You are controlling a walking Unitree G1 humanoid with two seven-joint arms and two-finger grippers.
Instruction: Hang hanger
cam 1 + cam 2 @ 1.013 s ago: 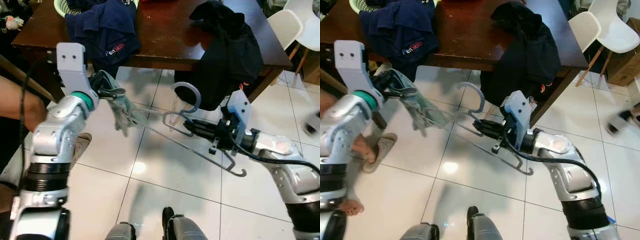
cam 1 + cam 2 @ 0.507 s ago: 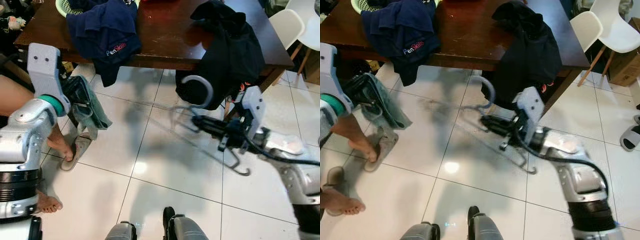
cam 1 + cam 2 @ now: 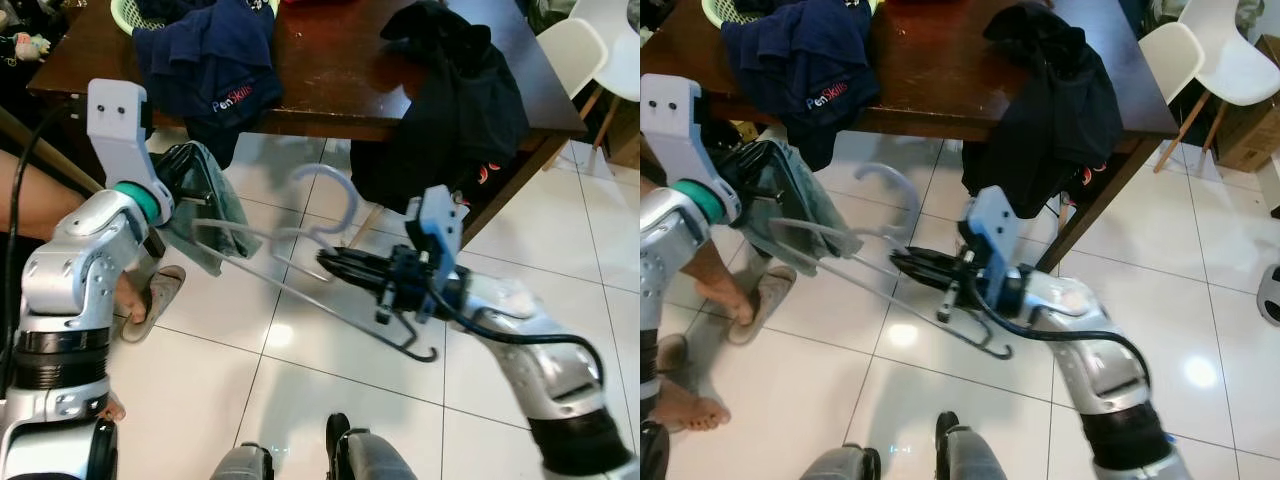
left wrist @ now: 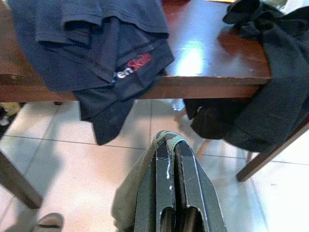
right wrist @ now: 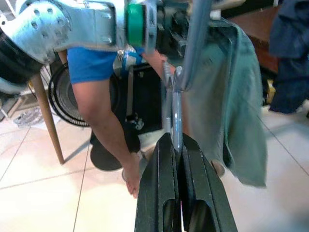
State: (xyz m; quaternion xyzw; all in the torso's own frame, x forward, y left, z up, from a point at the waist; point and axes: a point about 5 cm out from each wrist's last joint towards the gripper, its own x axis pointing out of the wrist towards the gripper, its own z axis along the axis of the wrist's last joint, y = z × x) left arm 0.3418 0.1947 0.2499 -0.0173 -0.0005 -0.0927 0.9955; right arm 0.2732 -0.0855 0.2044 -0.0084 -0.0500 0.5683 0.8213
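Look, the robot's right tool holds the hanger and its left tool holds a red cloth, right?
Not quite: the cloth in the left tool is grey-green, not red, as the right eye view shows. The right tool does hold the hanger.

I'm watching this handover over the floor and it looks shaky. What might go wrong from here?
The right gripper is shut on the neck of the hanger, whose far end is in front of the grey-green garment pinched by the left gripper; if the left grip loosens, the garment may slip off onto the tiled floor. A person's leg stands beside the left arm, so a swing might hit it.
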